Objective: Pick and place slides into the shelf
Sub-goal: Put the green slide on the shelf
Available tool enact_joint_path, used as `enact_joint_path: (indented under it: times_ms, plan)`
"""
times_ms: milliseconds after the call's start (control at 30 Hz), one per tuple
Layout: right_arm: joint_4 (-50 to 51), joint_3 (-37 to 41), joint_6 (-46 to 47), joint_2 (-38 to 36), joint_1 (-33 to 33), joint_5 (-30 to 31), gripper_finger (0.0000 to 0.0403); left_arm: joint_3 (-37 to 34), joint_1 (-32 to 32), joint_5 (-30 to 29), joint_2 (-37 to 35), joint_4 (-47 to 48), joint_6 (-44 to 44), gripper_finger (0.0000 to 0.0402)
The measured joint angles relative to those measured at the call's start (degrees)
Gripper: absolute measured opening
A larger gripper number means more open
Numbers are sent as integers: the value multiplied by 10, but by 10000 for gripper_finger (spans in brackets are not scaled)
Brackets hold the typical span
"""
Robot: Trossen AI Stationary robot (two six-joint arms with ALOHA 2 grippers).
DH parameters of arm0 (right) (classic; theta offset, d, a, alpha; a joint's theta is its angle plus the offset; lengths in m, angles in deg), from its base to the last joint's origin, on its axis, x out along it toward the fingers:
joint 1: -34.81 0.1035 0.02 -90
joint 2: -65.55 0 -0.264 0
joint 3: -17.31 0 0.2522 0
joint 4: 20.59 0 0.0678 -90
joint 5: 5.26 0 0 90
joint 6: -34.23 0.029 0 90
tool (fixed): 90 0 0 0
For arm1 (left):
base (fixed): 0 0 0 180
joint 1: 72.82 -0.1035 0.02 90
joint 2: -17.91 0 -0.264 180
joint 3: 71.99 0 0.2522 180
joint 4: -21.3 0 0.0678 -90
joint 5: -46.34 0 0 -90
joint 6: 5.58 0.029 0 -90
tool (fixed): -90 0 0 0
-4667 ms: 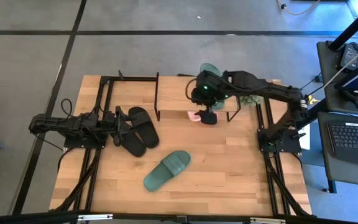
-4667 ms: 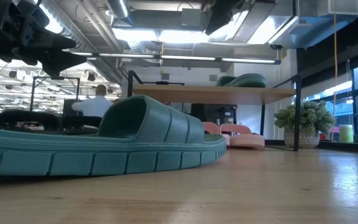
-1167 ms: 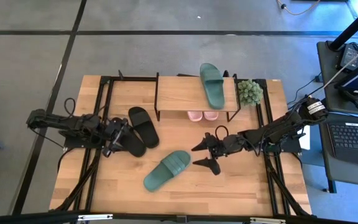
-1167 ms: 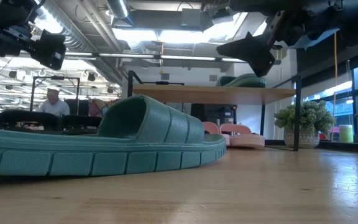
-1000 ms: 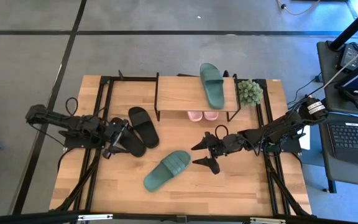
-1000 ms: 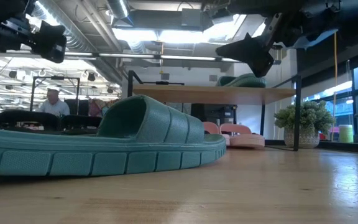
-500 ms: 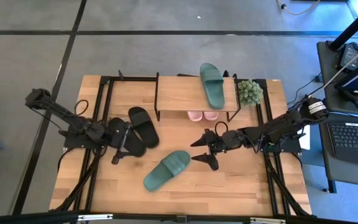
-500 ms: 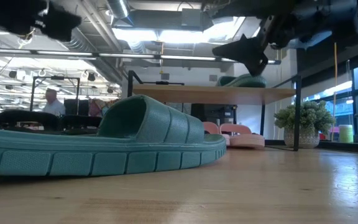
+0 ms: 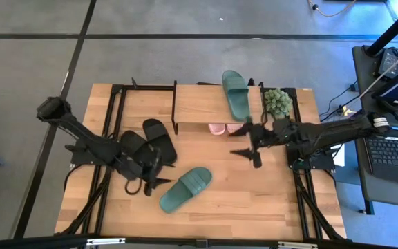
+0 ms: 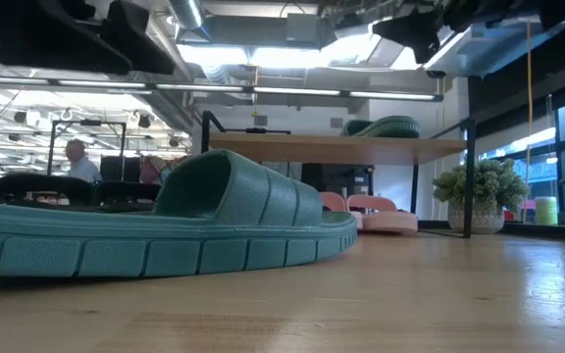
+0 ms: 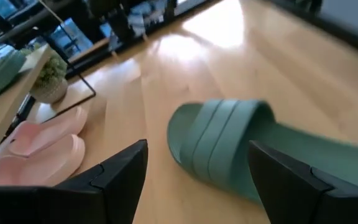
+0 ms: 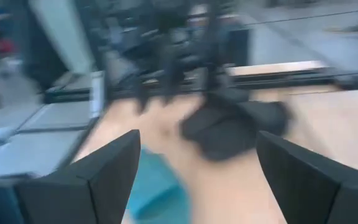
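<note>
Left gripper (image 9: 152, 184) spread, empty, just beside the ribbed green rubber slide (image 9: 186, 189) lying before the shelf (image 9: 216, 104). Right gripper (image 9: 250, 143) spread, empty, near the shelf's front edge, beside the smooth pink slides (image 9: 224, 128).

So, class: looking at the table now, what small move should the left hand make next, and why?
Probably ease the left hand forward and down over the green slide on the table. It is open and empty, beside that slide's heel, and its wrist view looks straight at the strap. The other green slide already lies on the shelf.
</note>
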Motion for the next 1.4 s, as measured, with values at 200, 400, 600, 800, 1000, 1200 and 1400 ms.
enact_joint_path:
  times_ms: [200,400,600,800,1000,1200,1400]
  plan:
    - [4,0,-8,-29,-15,22,320,77,26,-47,127,23,4,267]
    - [18,0,-17,-25,-16,22,320,144,29,-53,235,23,17,267]
    - [57,0,-6,-24,-16,21,320,194,29,-63,317,22,39,267]
    - [75,1,14,-24,-14,21,320,207,25,-136,347,24,62,267]
    - [79,1,13,-24,-9,21,320,207,10,-163,347,22,64,267]
    - [85,1,13,-24,-10,21,320,207,-23,-125,347,23,46,267]
    - [100,1,14,-24,-10,21,320,207,-36,-124,347,23,44,237]
